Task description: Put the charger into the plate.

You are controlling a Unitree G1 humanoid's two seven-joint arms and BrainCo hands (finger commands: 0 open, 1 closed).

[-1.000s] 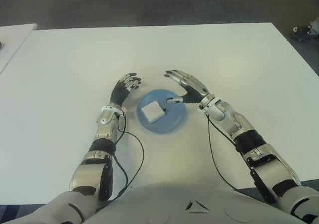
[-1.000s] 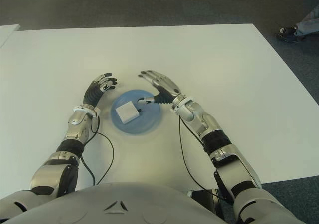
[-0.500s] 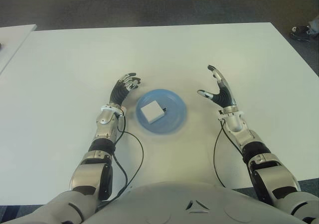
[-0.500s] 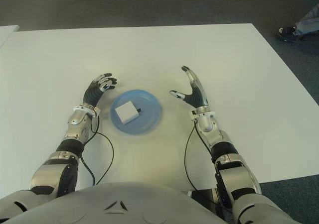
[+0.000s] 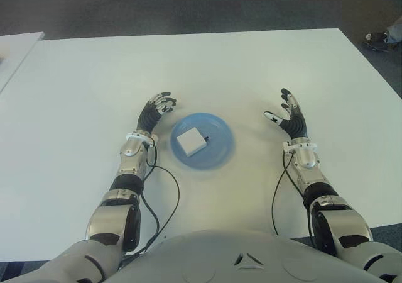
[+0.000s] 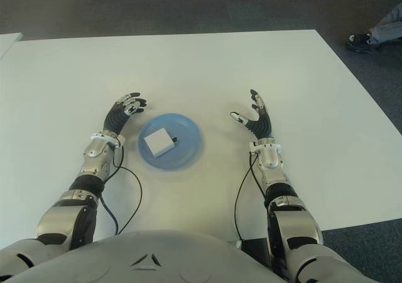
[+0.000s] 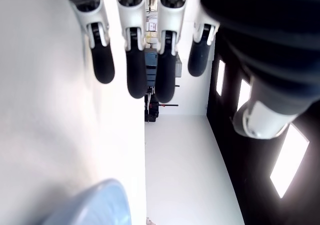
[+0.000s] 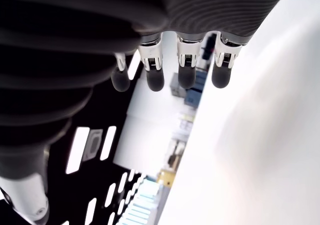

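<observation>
Inside the blue plate (image 5: 217, 152) lies the white charger (image 5: 191, 141), between the empty, open-fingered left hand (image 5: 154, 111) just beside it and right hand (image 5: 289, 116) well apart.

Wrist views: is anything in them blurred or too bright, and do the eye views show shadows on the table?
Left wrist view: the fingers are fairly sharp, the blue plate edge is blurred, the table is washed out white. Right wrist view: the fingers are clear, the background soft. Left eye view: even light, only a faint shadow under the plate's rim; the charger shows clearly.
</observation>
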